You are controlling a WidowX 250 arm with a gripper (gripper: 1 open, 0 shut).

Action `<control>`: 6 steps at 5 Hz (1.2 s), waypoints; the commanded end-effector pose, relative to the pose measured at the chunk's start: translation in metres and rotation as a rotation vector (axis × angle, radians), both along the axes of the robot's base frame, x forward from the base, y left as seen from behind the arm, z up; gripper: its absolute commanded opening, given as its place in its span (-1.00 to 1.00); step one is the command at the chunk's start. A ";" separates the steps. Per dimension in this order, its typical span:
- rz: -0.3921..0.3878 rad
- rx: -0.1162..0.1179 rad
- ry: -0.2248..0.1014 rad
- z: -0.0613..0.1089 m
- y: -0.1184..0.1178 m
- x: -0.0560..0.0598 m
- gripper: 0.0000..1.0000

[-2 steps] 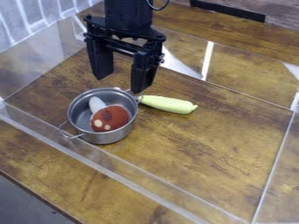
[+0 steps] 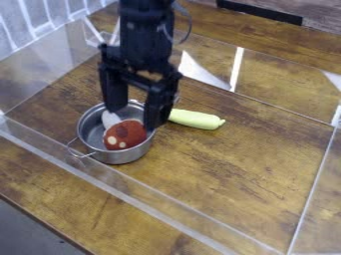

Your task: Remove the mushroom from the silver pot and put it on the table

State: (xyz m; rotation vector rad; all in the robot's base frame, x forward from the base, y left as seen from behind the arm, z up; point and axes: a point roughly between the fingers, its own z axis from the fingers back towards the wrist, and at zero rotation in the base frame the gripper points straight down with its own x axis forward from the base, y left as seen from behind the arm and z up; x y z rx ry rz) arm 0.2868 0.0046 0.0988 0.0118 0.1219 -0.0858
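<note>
The silver pot [image 2: 94, 141] stands on the dark wood table [image 2: 226, 179] at the lower left. Inside it lies the mushroom [image 2: 128, 134], reddish-brown cap up, with a pale part at its far end. My gripper [image 2: 138, 102] hangs straight down just above the pot's far rim, its two black fingers [image 2: 118, 92] spread wide apart and empty. The mushroom sits just below and between the fingertips, untouched.
A long yellow-green vegetable [image 2: 197, 120] lies on the table just right of the pot. The mushroom's pale stem [image 2: 110, 120] rests in the pot's back part. Low clear acrylic walls [image 2: 160, 214] border the tabletop in front and at the sides.
The gripper has come down and toward the pot, from above the pot's far side to just over its rim. Its fingers stay spread. Pot, mushroom and vegetable have not moved.
</note>
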 end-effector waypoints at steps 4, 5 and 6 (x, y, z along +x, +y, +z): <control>-0.138 0.001 -0.062 -0.044 0.035 0.018 1.00; -0.153 -0.003 -0.068 -0.049 0.040 0.022 1.00; -0.160 -0.009 -0.066 -0.057 0.046 0.025 1.00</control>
